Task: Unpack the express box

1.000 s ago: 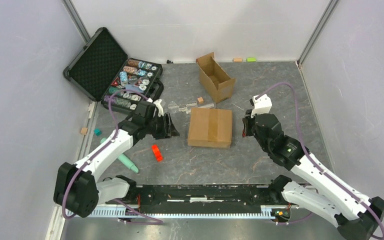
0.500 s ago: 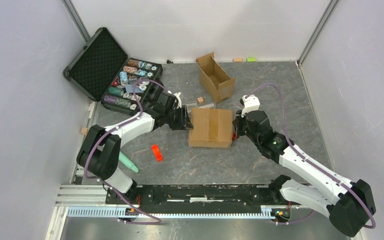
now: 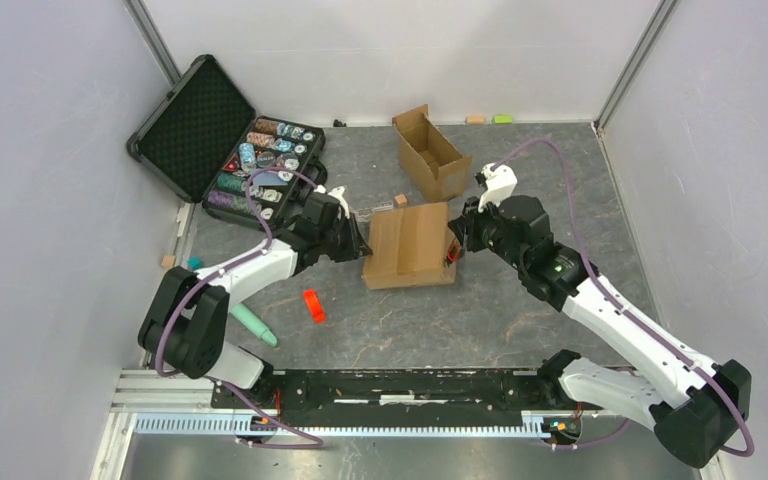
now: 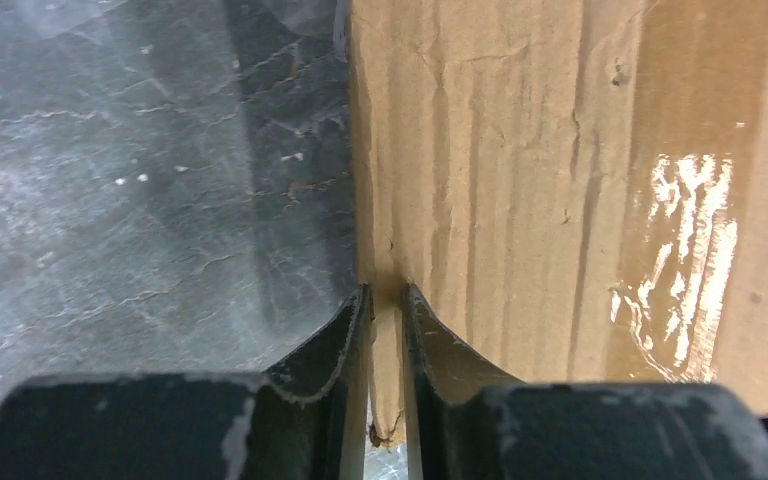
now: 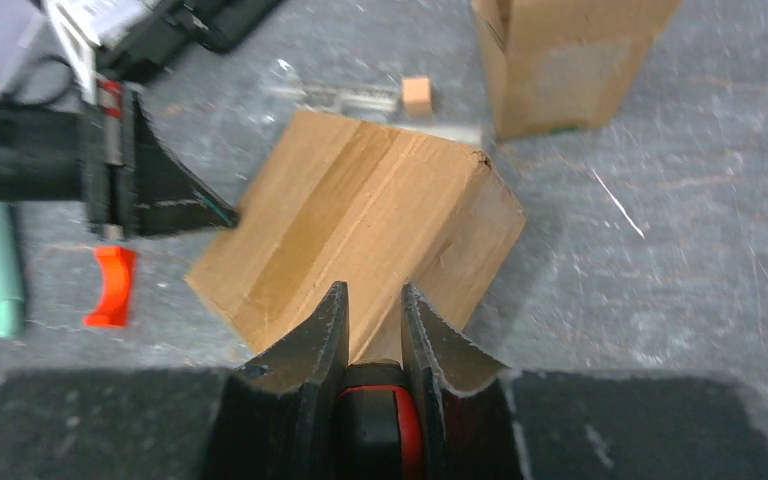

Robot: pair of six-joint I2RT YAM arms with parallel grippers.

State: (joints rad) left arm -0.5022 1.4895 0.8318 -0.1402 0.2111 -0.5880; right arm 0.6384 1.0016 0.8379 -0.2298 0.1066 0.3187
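Note:
The express box (image 3: 412, 245), brown cardboard with a glossy taped seam, lies mid-table and looks tilted. No label shows. My left gripper (image 3: 363, 243) is at its left edge. In the left wrist view the jaws (image 4: 385, 295) are shut against the left edge of the box (image 4: 560, 180). My right gripper (image 3: 457, 240) is against the box's right end, shut on a red and black tool (image 5: 375, 420). Its fingertips (image 5: 373, 290) sit at the box's near corner (image 5: 360, 220). What the tool's front end touches is hidden.
A narrow open cardboard box (image 3: 430, 155) stands behind. A black case of poker chips (image 3: 260, 165) lies open at the back left. A red piece (image 3: 312, 305), a teal marker (image 3: 253, 325), a small wooden block (image 3: 400, 201) and clear plastic (image 3: 365, 212) lie around.
The left gripper reached the box's left edge and closed against it. The right gripper moved in to the right end. The box shifted left and back and turned slightly.

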